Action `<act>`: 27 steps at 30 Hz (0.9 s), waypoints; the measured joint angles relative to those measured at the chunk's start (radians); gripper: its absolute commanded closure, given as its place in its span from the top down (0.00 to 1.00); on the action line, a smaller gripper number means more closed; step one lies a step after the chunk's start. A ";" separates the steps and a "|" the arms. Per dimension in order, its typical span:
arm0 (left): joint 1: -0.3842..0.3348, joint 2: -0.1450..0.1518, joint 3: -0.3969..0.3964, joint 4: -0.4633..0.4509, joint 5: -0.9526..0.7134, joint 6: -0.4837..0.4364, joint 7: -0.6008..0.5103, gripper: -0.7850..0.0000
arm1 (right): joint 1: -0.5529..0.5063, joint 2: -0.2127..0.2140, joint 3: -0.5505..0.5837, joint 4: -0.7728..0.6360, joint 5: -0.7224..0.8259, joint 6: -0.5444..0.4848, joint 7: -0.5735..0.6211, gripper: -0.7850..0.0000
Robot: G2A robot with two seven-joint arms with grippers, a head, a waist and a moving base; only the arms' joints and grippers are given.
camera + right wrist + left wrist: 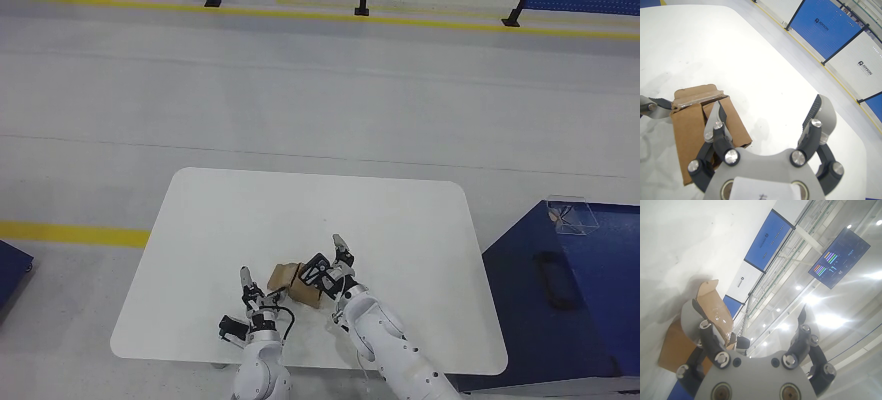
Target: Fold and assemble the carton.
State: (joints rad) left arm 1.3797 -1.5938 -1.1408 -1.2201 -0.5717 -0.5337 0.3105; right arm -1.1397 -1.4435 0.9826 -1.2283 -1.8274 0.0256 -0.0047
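White table [400,210]: my wide-spread left gripper [748,313] and right gripper [768,108] flank a light, crushable brown cardboard carton [691,123]; likeliest hold, its creases.

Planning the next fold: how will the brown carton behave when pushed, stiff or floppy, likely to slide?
Probably light and hollow: the carton is thin cardboard with an open end. Its flaps look creased, so they likely bend easily. On the smooth table it may slide when pushed.
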 measured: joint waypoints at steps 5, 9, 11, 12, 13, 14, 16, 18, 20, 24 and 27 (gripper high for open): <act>0.001 -0.001 -0.015 -0.020 0.042 -0.054 -0.016 1.00 | -0.004 0.000 0.003 -0.005 -0.005 -0.007 -0.002 1.00; 0.002 -0.002 -0.019 -0.031 0.038 -0.075 -0.062 1.00 | -0.008 0.000 0.005 -0.011 -0.007 -0.013 -0.003 1.00; 0.005 -0.001 -0.022 -0.038 0.038 -0.092 -0.098 1.00 | -0.010 0.000 0.007 -0.013 -0.007 -0.015 -0.004 1.00; 0.008 -0.001 -0.022 -0.042 0.040 -0.102 -0.116 1.00 | -0.011 0.000 0.008 -0.014 -0.007 -0.015 -0.004 1.00; 0.013 0.000 -0.021 -0.047 0.042 -0.112 -0.135 1.00 | -0.011 0.000 0.008 -0.014 -0.007 -0.015 -0.004 1.00; 0.019 0.000 -0.020 -0.053 0.047 -0.124 -0.159 1.00 | -0.011 0.000 0.010 -0.015 -0.007 -0.014 -0.004 1.00; 0.029 0.001 -0.017 -0.062 0.053 -0.136 -0.193 1.00 | -0.011 0.000 0.015 -0.017 -0.005 -0.014 -0.003 1.00; 0.038 0.003 -0.019 -0.065 0.058 -0.137 -0.217 1.00 | -0.011 0.001 0.026 -0.024 0.003 -0.013 -0.001 1.00; 0.039 0.003 -0.018 -0.061 0.067 -0.116 -0.233 1.00 | -0.013 0.004 0.044 -0.035 0.014 -0.014 0.007 1.00; 0.034 0.003 -0.012 -0.049 0.097 -0.087 -0.238 1.00 | -0.019 0.015 0.097 -0.065 0.006 -0.018 0.067 1.00; 0.030 0.000 -0.003 -0.044 0.111 -0.074 -0.236 1.00 | -0.035 0.026 0.148 -0.115 0.019 -0.050 0.098 1.00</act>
State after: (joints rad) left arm 1.4097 -1.5939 -1.1435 -1.2642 -0.4610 -0.6079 0.0747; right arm -1.1750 -1.4173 1.1305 -1.3430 -1.8084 -0.0247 0.0935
